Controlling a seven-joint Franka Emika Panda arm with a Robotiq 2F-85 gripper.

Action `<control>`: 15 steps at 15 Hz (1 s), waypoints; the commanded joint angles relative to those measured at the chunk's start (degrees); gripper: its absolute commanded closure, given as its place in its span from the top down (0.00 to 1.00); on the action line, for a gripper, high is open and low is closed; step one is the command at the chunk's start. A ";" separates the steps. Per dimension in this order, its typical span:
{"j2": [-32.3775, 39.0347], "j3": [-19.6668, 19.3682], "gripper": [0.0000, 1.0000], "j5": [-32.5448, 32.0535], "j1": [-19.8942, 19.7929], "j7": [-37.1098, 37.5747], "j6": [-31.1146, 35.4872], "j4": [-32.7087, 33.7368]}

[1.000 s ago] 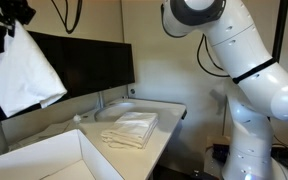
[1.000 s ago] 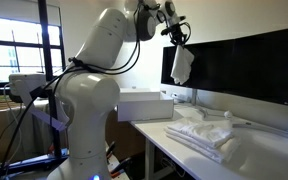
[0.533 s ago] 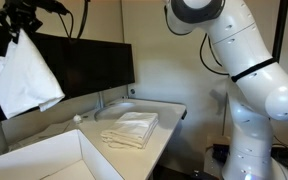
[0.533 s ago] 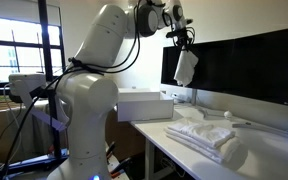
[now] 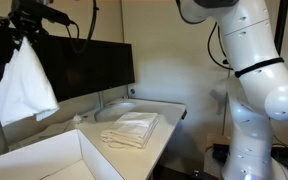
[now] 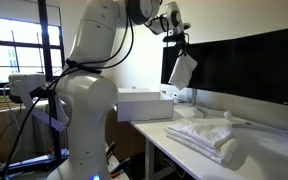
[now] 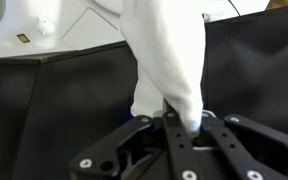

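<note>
Cloth (image 7: 169, 60), white and limp, fills the middle of the wrist view. Its top corner is clamped between the jaws of the gripper (image 7: 174, 125), which are pressed together on the fabric. Held by one corner like this, the cloth (image 5: 24, 85) hangs free under its own weight, a loose drape in front of the black monitor (image 5: 94, 65); whether it brushes the screen I cannot tell. Below the monitor runs the counter (image 5: 169, 120), well under the cloth's lower edge. On it lies a folded stack of white towels (image 5: 129, 130), squared and flat, well apart from the hanging cloth. Also below the monitor, past the stack on the side where the cloth hangs, stands an open white bin (image 5: 44, 160). The part of its inside that shows holds nothing.
</note>
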 commanded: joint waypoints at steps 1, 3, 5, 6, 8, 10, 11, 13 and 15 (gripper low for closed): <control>-8.50 -0.58 0.03 1.38 -1.15 4.84 5.26 -14.00; -11.70 -1.24 0.03 1.10 -1.23 5.97 5.53 -19.56; -15.07 -0.76 0.03 0.76 -2.35 6.80 5.65 -24.85; -17.00 -0.73 0.03 0.91 -2.86 7.14 5.82 -27.73; -20.81 -0.53 0.03 1.54 -4.39 6.79 7.08 -33.49; -25.12 -0.36 0.03 2.02 -5.98 4.83 7.77 -39.63; -27.08 -0.17 0.03 2.04 -6.55 2.73 7.94 -42.61; -22.78 1.14 0.11 0.45 -7.42 4.88 5.39 -37.17; -25.11 1.40 0.11 0.62 -7.97 4.64 6.02 -40.30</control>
